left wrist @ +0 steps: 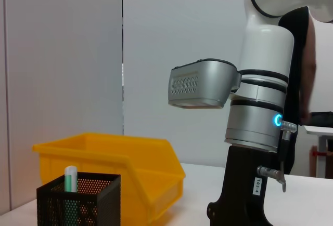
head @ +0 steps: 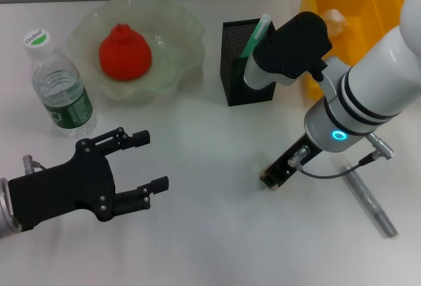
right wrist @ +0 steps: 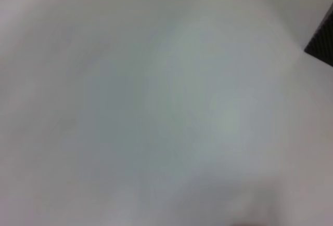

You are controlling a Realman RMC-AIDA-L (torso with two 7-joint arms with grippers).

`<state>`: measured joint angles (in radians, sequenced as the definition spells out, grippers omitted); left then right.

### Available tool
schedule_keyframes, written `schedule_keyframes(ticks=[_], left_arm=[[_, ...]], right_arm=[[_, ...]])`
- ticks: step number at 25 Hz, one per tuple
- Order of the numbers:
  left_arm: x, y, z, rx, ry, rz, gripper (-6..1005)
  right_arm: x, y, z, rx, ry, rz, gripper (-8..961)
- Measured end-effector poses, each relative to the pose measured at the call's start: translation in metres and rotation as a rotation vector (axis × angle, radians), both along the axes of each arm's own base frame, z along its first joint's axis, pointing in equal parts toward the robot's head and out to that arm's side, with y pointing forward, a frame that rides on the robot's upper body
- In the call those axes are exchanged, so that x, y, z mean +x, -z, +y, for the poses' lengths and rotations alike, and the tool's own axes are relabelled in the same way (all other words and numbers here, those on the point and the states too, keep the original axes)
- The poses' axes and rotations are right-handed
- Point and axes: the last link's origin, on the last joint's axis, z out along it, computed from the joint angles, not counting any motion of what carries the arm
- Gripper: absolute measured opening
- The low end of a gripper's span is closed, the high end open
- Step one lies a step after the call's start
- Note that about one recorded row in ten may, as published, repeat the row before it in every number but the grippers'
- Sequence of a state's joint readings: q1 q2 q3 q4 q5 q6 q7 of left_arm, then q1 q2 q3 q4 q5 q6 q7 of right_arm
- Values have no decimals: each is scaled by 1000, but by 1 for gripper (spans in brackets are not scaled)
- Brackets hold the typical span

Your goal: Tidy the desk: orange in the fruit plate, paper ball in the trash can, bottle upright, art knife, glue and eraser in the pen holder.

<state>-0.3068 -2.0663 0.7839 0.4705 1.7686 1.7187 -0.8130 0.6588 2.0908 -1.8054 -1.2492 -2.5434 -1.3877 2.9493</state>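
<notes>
The red-orange round orange [head: 125,52] with a small knob on top lies inside the wide translucent pale-green glass fruit plate [head: 181,20] with a wavy rim, at the far left of the white counter [head: 210,233]. Just beside the plate, nearer the robot's left, the clear plastic bottle [head: 59,89] with a dark green label and white cap stands upright.

The tall square black metal-mesh pen holder [head: 240,75] stands near the middle far side, with a white-and-green stick [head: 256,33] poking out of it; the left wrist view shows the same stick [left wrist: 70,184] upright in the mesh box. The large bright yellow plastic trash can [head: 368,3] sits just beyond it on the right, something pale lying inside.

The left pincer [head: 148,161] hovers low over the near left of the counter, its black fingers [head: 135,138] spread wide and holding nothing.

The right pincer [head: 271,179] points down at the counter right of centre, its tip at or just above the surface; whether it is spread or closed cannot be told. A grey metal art knife [head: 371,200] lies flat on the counter just beside it, to the right
</notes>
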Motion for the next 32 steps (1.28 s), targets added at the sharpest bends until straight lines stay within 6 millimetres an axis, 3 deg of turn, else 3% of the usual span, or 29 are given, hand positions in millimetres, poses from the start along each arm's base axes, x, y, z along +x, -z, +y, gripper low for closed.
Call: schedule_keyframes(ticks=[8,15,19,22,26,32], left_arm=[[-1,0,0,1,-5,2,783],[-1,0,0,2,-6,3,783],[-1,0,0,2,-5,3,783],[-1,0,0,2,-4,3,783],[-1,0,0,1,-5,3,783],[-1,0,0,0,-1,3,783]], right_arm=[[3,1,0,1,12,2,245],[-11,-8,-1,21,-27,41,244],[-33,-33,2,107,-90,131,244],[-53,-64,9,228,-157,224,245],[-64,-100,34,408,-221,319,247],[-51,-96,64,442,-189,313,254]])
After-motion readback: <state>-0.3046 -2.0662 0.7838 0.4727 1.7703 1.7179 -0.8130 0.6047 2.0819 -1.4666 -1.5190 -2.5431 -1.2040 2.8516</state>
